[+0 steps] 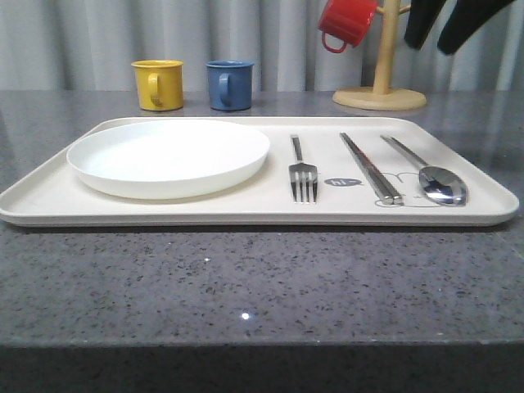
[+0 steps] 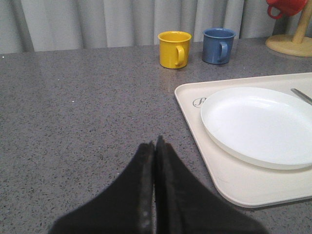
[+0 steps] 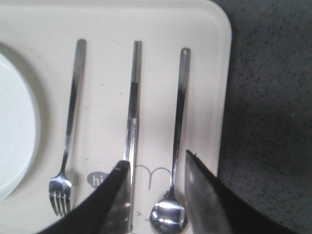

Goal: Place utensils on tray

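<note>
A place setting lies complete on the cream tray at the front of the grey bench: the fork, the chopsticks and the spoon rest side by side on the tray's right half, handles pointing away from the robot, with the round white plate on the left half. The three utensils lie roughly parallel and apart from one another, an order that reads as a deliberate table layout, the chopsticks between fork and spoon and partly over the printed rabbit drawing.

The right hand hangs above the tray with its dark fingers partly open, one to each side of the spoon's handle and gripping nothing; the spoon lies flat on the tray beneath it, which suggests it is released and the task is all but done.

The left hand sits well above bare bench to the left of the tray, its fingers pressed together and empty.

Behind the tray stand a yellow mug and a blue mug; a red mug hangs on a wooden mug tree.
</note>
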Controlling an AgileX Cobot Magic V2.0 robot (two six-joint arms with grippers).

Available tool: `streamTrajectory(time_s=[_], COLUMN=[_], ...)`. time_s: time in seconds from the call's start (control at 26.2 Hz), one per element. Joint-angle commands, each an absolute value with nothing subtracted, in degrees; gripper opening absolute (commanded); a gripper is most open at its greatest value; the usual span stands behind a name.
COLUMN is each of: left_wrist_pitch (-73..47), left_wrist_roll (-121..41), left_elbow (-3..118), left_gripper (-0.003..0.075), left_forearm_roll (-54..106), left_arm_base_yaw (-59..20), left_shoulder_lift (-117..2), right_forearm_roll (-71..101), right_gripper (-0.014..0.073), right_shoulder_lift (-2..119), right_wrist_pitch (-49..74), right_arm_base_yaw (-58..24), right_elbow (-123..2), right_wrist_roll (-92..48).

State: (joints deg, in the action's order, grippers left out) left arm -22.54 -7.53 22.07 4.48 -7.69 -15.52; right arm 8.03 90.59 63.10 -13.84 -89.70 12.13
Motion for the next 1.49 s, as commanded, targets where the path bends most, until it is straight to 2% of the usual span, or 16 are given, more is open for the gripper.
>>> streamTrajectory(time_s=[0.0,0.15,0.27,0.69,0.88,1.11,1.45], left_wrist_pitch=[-17.76,-17.76,-17.76,-17.76,-17.76,-17.76,-17.76], left_wrist_roll=[-7.08,-7.08,-7.08,-7.08,-7.08,-7.08,-7.08], left_elbow=[23.82,23.82,23.82,23.82,23.82,23.82,23.82], left_gripper=[-0.0018,-0.0018,-0.0018,-0.0018,-0.0018,-0.0018,-0.0018], left_forearm_roll=[5.08,5.08,5.08,5.08,5.08,5.08,5.08], left_arm_base_yaw=[-7.60,-7.60,-7.60,-7.60,-7.60,-7.60,-7.60], left_shoulder_lift=[-15.92,-15.92,-15.92,-15.92,-15.92,-15.92,-15.92], right_forearm_roll=[6.92,3.29,0.35,-3.47,-3.54,-3.54,-3.54], right_gripper=[0.0176,-0.0004,-0.0069,-0.0069,-0.0069,-0.0069,-0.0069], right_shoulder_lift=[82.83,75.67,69.76,39.09,24.00,12.69,11.39], right_wrist_pitch=[61.35,59.93,55.00,26.05,18.21,17.50,17.68], right_arm_base_yaw=[-13.68,-13.68,-13.68,-13.68,-13.68,-13.68,-13.68], right_elbow=[-90.23,-83.91,-75.28,-36.90,-25.45,-21.92,-21.91], right_wrist_roll=[6.99,6.25,6.25,6.25,6.25,6.25,6.25])
